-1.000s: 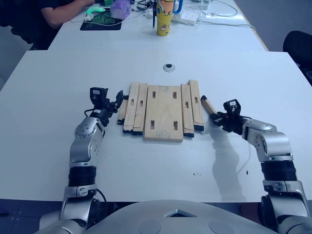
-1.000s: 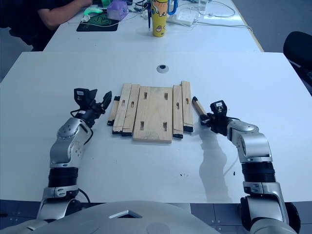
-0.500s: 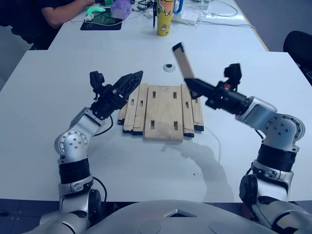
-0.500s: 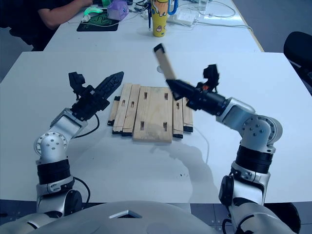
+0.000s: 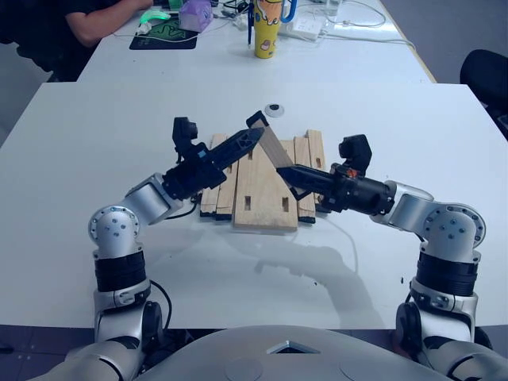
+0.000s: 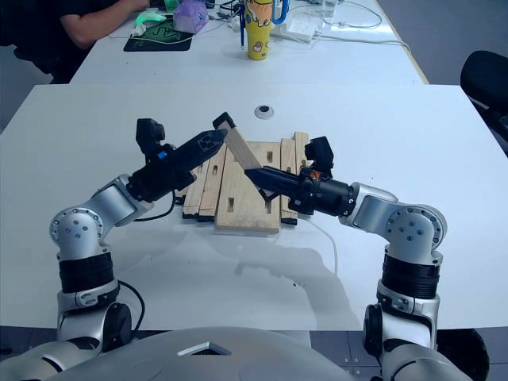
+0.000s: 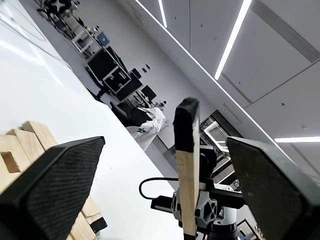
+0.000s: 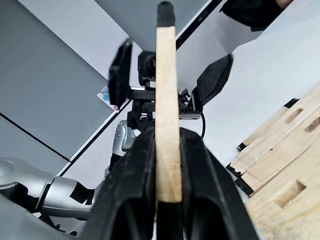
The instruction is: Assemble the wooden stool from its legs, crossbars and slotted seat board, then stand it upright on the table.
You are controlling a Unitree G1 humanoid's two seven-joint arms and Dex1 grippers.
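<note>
I am reading the right end effector (image 5: 292, 171) as clenched on the lower end of a wooden crossbar (image 5: 273, 146), which is tilting up above the seat board (image 5: 266, 205). The left end effector (image 5: 250, 136) is hanging released above the seat board's far left corner. Its fingers (image 7: 55, 185) are flanking the crossbar's black-capped upper end without touching it. The seat board is lying flat on the counter (image 5: 365, 111), and slotted legs (image 5: 314, 152) are lying just beside it on both sides.
</note>
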